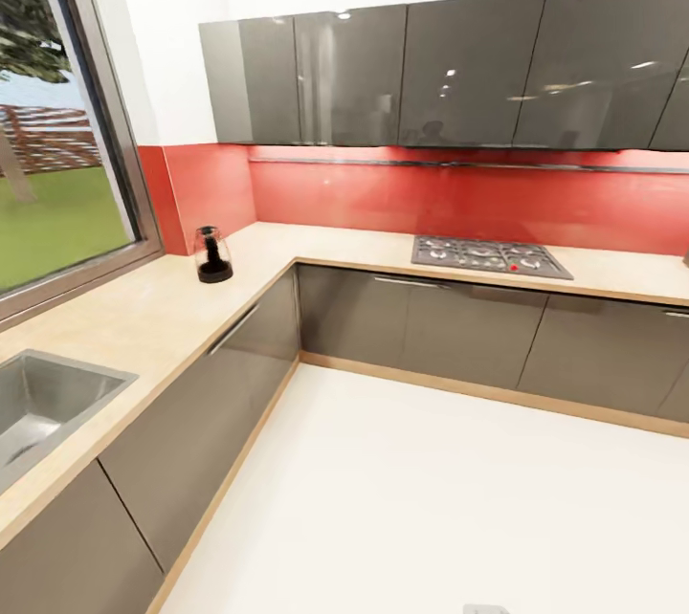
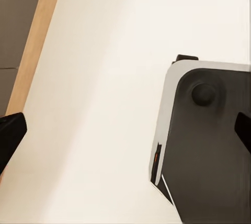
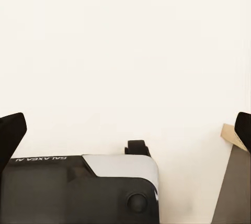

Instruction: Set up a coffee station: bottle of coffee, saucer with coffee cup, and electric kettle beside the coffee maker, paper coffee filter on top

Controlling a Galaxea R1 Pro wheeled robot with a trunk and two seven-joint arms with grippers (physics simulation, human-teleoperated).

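- l-shaped kitchen countertop (image 1: 144,308) seen, w/ sink (image 1: 38,404) and hob (image 1: 490,256).
- coffee maker (image 1: 212,255) stands alone near corner; other items unplaced.
- left gripper (image 2: 125,130) and right gripper (image 3: 125,124) spread wide, nothing held, over floor (image 3: 125,35).

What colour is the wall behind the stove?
Red, seen best in the head view: the wall behind the stove.

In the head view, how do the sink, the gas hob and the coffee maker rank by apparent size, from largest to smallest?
1. Gas hob and sink: alike in apparent size; the sink is cut by the picture's edge and nearer the camera, so I do not rank them.
2. Coffee maker: clearly the smallest, by the corner of the countertop.
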